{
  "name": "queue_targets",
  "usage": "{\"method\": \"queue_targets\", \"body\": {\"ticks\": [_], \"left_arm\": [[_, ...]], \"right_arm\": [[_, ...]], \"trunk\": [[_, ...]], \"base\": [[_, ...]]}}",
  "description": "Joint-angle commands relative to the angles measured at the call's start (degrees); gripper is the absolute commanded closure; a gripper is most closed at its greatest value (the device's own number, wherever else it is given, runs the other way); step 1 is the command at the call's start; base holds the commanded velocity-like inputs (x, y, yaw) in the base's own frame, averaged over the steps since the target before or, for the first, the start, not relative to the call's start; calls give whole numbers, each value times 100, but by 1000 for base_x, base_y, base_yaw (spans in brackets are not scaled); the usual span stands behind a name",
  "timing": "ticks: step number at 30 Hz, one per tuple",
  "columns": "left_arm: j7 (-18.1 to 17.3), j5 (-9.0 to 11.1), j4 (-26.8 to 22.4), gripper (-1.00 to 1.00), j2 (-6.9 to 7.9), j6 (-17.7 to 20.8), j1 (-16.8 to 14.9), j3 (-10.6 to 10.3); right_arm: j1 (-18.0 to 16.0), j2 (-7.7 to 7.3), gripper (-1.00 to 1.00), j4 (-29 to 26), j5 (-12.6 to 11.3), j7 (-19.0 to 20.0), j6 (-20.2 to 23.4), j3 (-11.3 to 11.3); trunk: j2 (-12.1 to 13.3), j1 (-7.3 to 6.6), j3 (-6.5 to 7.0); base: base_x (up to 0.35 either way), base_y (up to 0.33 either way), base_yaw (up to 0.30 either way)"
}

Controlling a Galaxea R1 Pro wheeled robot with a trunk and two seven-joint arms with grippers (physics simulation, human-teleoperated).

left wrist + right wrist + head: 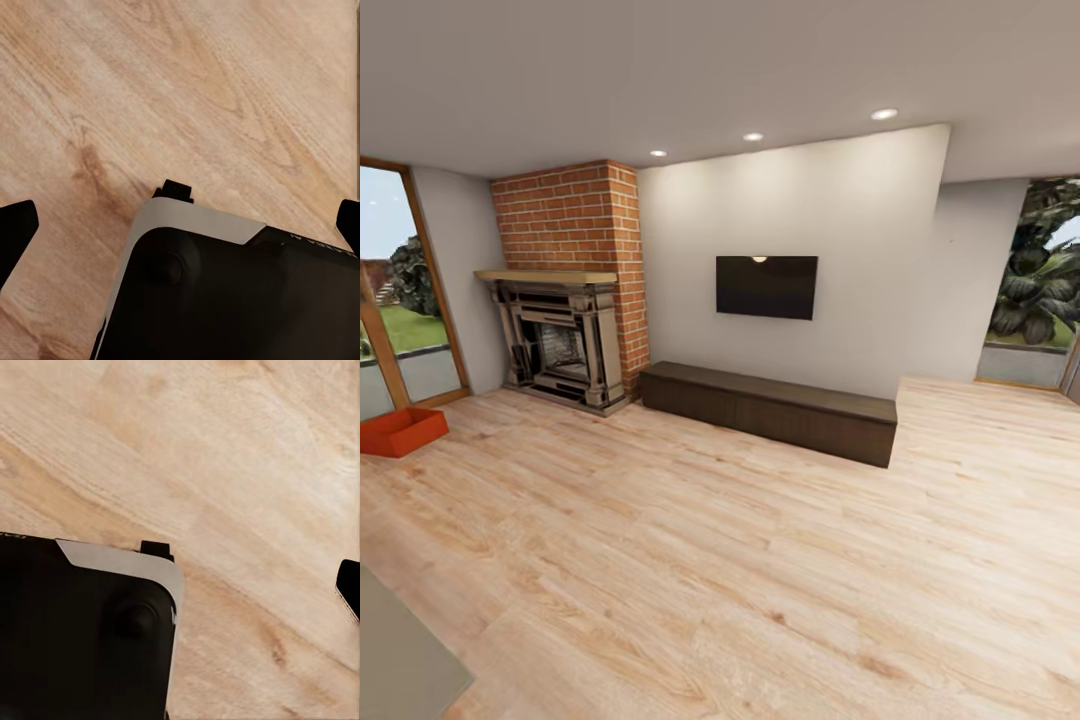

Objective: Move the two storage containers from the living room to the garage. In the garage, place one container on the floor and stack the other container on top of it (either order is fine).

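A: Orange-red storage container (400, 431) sits on the wood-plank floor (740, 560) by the glass door (395, 290), left of the brick fireplace (565, 285)

B: and the tools? Left tool (180, 225) is spread wide, empty. Right tool (187, 585), the same

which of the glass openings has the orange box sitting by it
The wood-framed glass door left of the brick fireplace: the orange-red container sits at its foot. The far-right window has none.
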Motion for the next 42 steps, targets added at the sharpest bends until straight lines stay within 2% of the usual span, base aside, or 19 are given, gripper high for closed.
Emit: {"method": "queue_targets", "body": {"ticks": [1,10,16,19,30,36,39,42], "left_arm": [[19,41,3,-100,-2,-26,-4,-42],[19,41,3,-100,-2,-50,-4,-45],[19,41,3,-100,-2,-51,-4,-45],[19,41,3,-100,-2,-51,-4,-45],[19,41,3,-100,-2,-43,-4,-45],[19,41,3,-100,-2,-44,-4,-45],[19,41,3,-100,-2,-44,-4,-45],[19,41,3,-100,-2,-49,-4,-45]], "right_arm": [[-8,-1,-100,14,-54,-5,-29,49],[-9,6,-100,6,-62,-5,-38,25],[-9,28,-100,-2,-101,1,-31,-239],[-9,36,-100,-3,-105,3,-35,-285],[-9,33,-100,-4,-97,9,-38,-290],[-9,21,-100,-4,-23,33,-9,-204],[-9,21,-100,-4,40,31,-5,-187],[-9,27,-100,-4,225,17,7,-182]], "trunk": [[-5,4,-9],[-5,4,-9],[-5,4,-9],[-5,4,-9],[-5,4,-9],[-5,4,-9],[-5,4,-9],[-5,4,-9]], "base": [[322,0,0],[322,0,0],[322,0,0],[322,0,0],[322,0,0],[322,0,0],[322,0,0],[322,0,0]]}}
